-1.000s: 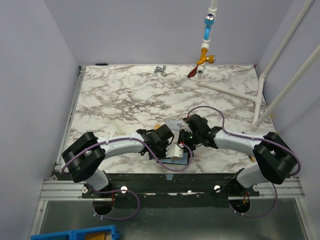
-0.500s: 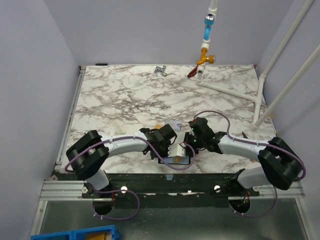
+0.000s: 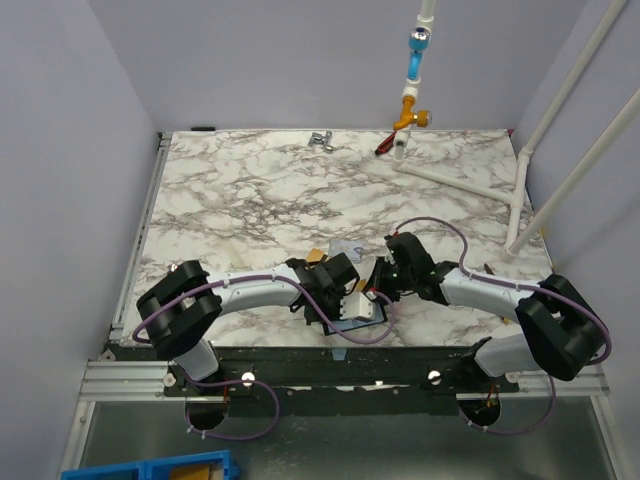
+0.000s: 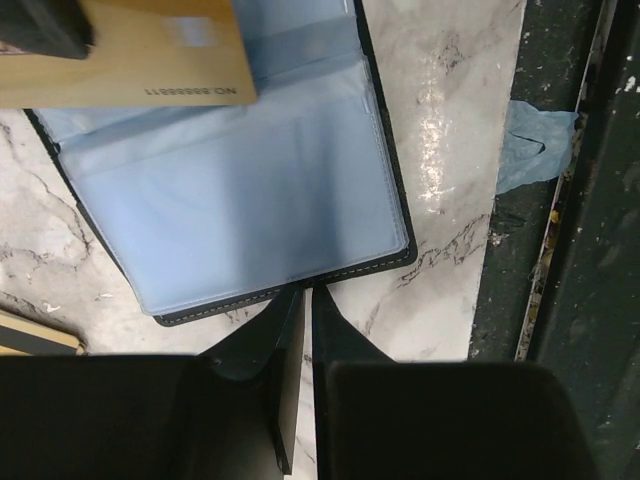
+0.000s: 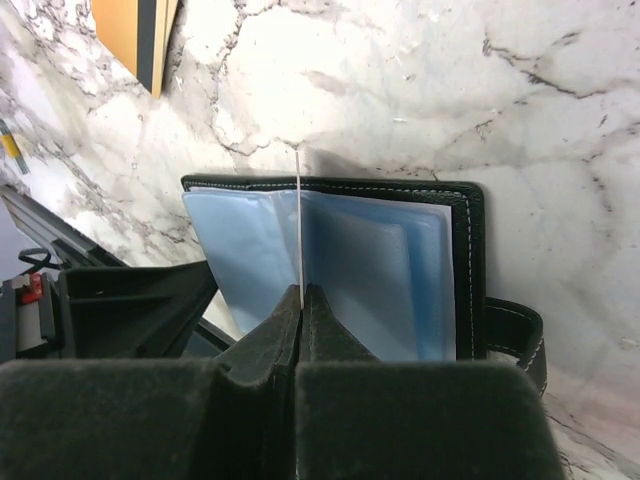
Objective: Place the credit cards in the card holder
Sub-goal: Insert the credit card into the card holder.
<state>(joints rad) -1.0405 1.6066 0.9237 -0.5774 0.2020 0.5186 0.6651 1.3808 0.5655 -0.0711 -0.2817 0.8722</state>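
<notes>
My right fingers [image 5: 265, 335], clamped on a card [image 4: 150, 50], are over the open holder [image 4: 250, 200] at the near edge, my left fingers [image 4: 268, 332] pressed together by its rim, so I think sliding it in comes next.

I'm steering inside a robotics lab test cell. The left arm [image 3: 250, 292] and right arm [image 3: 480, 290] are bolted to an aluminium rail [image 3: 120, 378] at the near edge of a marble-patterned desk [image 3: 250, 190]. Plain lilac panels [image 3: 60, 130] box it in, with a white pipe frame [image 3: 470, 178] on the right and a blue bin [image 3: 150, 466] down below.
</notes>
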